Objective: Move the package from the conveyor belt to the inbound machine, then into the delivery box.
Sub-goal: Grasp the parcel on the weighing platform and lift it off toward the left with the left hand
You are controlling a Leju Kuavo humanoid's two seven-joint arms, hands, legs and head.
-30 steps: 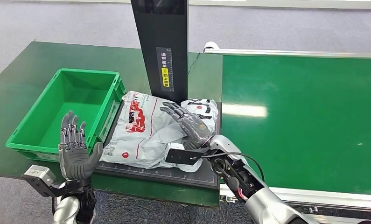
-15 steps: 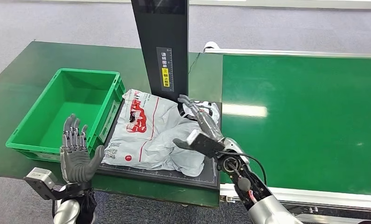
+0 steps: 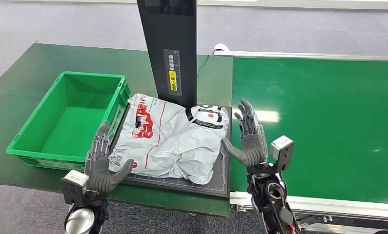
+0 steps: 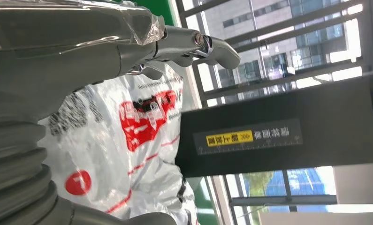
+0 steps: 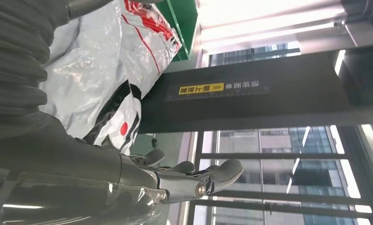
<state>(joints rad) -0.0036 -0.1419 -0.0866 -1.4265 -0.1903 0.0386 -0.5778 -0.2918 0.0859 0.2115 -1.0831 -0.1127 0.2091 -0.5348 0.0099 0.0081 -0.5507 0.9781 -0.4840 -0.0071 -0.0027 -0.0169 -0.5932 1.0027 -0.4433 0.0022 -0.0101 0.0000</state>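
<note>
A crumpled white package point(image 3: 172, 139) with red and black print lies on the black platform point(image 3: 182, 183) of the inbound machine, at the foot of its black post point(image 3: 168, 48). My left hand point(image 3: 103, 163) stands open at the platform's front left corner, palm toward the package, close to its edge. On the other side my right hand point(image 3: 248, 139) is upright and open, a little off the package. The package point(image 4: 128, 140) and post point(image 4: 269, 140) fill the left wrist view past my left hand point(image 4: 81, 47). In the right wrist view the package point(image 5: 100, 70) lies beside my right hand point(image 5: 128, 178).
The green delivery box point(image 3: 70, 119) sits left of the platform, with nothing inside. The green conveyor belt point(image 3: 318, 126) runs on the right, its metal frame point(image 3: 328, 204) along the front edge. The dark green table point(image 3: 16, 87) carries the box.
My right hand has lifted off the package and drawn back to the platform's right edge, turning upright. My left hand has moved right and forward, from beside the box to the package's front left corner.
</note>
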